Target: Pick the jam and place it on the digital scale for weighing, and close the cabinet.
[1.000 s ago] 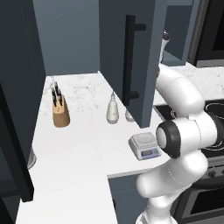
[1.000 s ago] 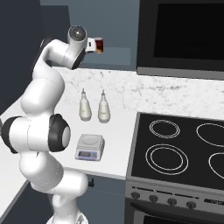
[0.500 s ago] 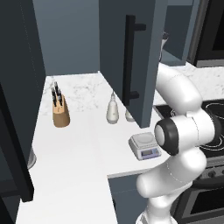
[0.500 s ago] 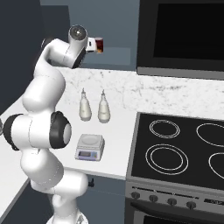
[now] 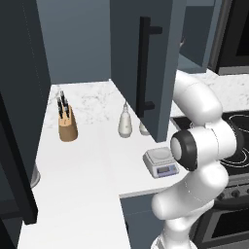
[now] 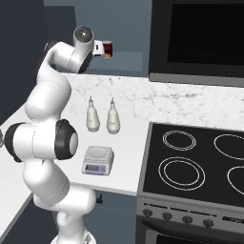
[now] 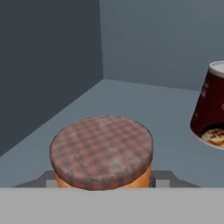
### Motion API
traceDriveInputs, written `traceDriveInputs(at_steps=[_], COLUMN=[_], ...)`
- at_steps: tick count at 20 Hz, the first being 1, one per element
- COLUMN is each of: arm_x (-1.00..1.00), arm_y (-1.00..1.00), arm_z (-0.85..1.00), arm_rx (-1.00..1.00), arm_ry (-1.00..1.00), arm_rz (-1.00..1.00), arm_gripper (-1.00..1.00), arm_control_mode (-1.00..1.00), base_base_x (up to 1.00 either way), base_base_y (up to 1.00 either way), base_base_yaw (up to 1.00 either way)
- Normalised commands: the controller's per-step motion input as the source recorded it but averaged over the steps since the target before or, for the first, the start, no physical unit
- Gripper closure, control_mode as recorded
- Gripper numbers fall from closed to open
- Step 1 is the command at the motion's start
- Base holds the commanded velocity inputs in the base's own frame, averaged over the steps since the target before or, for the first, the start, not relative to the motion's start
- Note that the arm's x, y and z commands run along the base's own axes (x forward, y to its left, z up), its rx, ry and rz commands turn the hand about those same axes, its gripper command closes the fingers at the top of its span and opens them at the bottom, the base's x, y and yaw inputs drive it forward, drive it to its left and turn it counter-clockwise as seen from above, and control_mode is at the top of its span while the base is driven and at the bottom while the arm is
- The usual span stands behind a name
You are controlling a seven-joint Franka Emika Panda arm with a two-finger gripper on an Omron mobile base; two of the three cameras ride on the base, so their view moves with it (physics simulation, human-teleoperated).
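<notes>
step in hand: picking the jam (image 7: 101, 152) from the cabinet shelf (image 7: 175, 109); the jar stands upright on the shelf floor inside the cabinet (image 5: 146, 63), close under the hand camera, its checked brown lid facing the lens and a strip of orange body below it; the hand (image 6: 99, 48) is reached up into the open cabinet; dark finger parts (image 7: 159, 176) sit against both sides of the jar just under the lid, so the hand appears to be pinching the jam, though a firm hold cannot be confirmed; a dark red cup (image 7: 211, 109) stands on the same shelf, near the jar but apart from it.

the digital scale (image 6: 97, 160) rests on the white surface (image 5: 87, 160) below, platform bare, in front of two white bottles (image 6: 92, 116); a knife block (image 5: 67, 124) stands further along; the cabinet door hangs open, its black bar handle (image 5: 144, 65) facing the room.

next move, as judged: lift the jar slightly; withdraw straight out without brushing the cup; lower it centred on the scale; close the door afterwards.
</notes>
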Motion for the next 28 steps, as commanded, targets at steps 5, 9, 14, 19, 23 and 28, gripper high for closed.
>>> traceDriveInputs(at_steps=[5, 9, 14, 19, 23, 28], arm_x=[0.0, -0.27, -0.68, -0.74, -0.81, -0.77], arm_y=[0.0, 0.0, -0.08, -0.07, -0.04, -0.21], arm_z=[0.0, 0.0, -0.02, -0.01, 0.0, 0.0], arm_rx=[0.0, 0.0, 0.0, 0.0, 0.0, 0.0], arm_ry=[0.0, 0.0, 0.0, 0.0, -0.04, -0.07], arm_rz=[0.0, 0.0, -0.02, -0.01, 0.0, 0.0], arm_gripper=[1.0, 1.0, 1.0, 1.0, 1.0, 1.0], arm_control_mode=[-1.0, -1.0, -1.0, -1.0, -1.0, -1.0], base_base_x=[0.0, 0.0, 0.0, 0.0, 0.0, 0.0], base_base_y=[0.0, 0.0, 0.0, 0.0, 0.0, 0.0], base_base_yaw=[0.0, 0.0, 0.0, 0.0, 0.0, 0.0])
